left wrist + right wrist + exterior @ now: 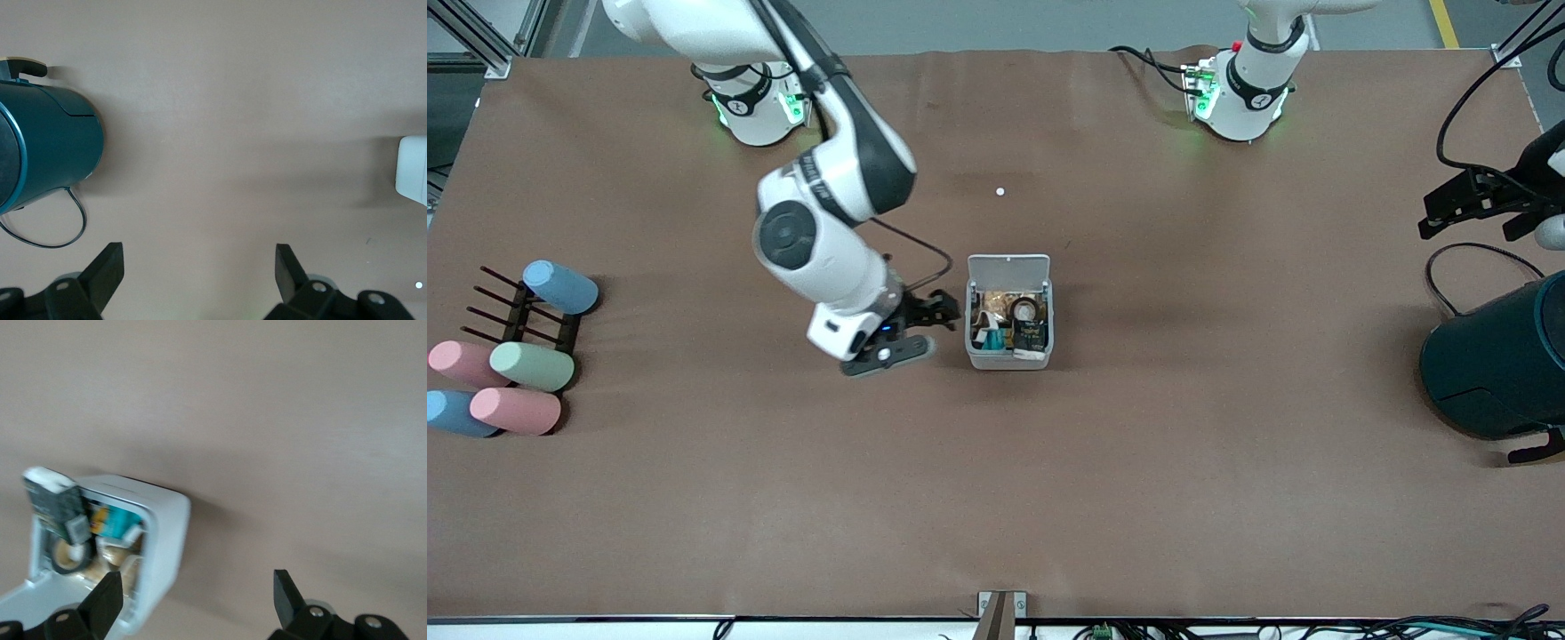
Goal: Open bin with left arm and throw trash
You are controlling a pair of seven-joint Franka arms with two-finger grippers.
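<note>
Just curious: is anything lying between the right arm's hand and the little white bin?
No. In the front view, only bare brown table separates the right hand from the bin.

The right arm [818, 222] comes down from its base and bends at the elbow, wrist angled down over the middle of the counter. Its right hand [929, 322] hangs well above the surface, black fingers [103, 603] spread wide with nothing between them. The left arm [1258, 71] rises from its base out of the picture, waiting. Its left hand [1463, 209] hovers at the left arm's end of the counter, fingers [107, 270] parted wide and empty too.
</note>
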